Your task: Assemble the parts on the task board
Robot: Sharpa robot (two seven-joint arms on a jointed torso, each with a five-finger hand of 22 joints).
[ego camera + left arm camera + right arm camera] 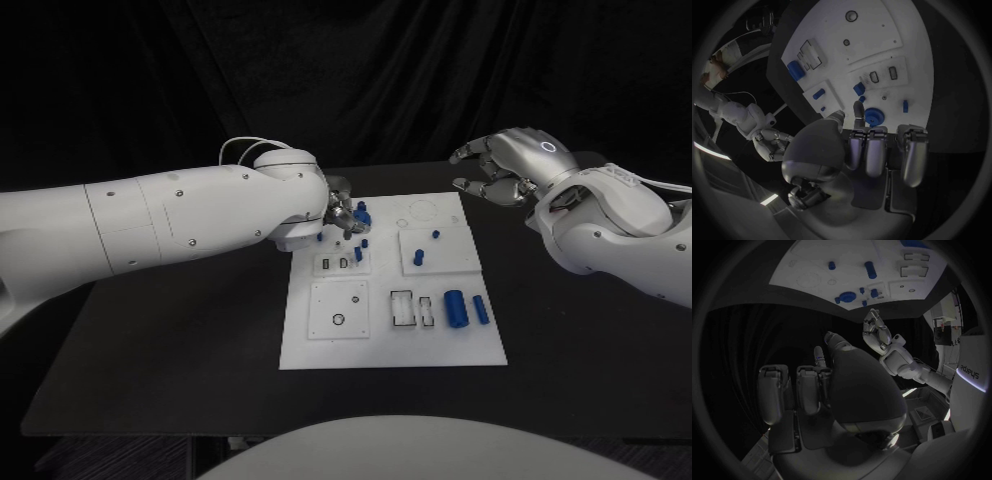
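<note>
Currently: black matte table (173, 350) carrying the white rectangular task board (392, 345) at centre, long side running away from the robot.

Left white arm (159, 225) reaching across from the left, its silver hand (340, 213) over the board's far-left corner. Left wrist view: fingers (859, 111) partly curled, one fingertip on or just beside the blue round gear-like part (874, 118); cannot tell if actually pinched.

Right white arm (620, 235) off the board's right edge, its silver hand (505, 170) raised above the table past the far-right corner, fingers curled inward, nothing held. Right wrist view: same hand (826, 385) well apart from the board (811, 277).

Parts, big to small: large blue cylinder (454, 308) lying near the board's right edge, slimmer blue cylinder (480, 310) just beside it on the outer side. Small blue pegs (418, 256) standing upright mid-board. More small blue pieces (361, 212) clustered at the left hand's fingertips.

Empty rectangular black-outlined slots (402, 308) left of the large cylinder.
</note>
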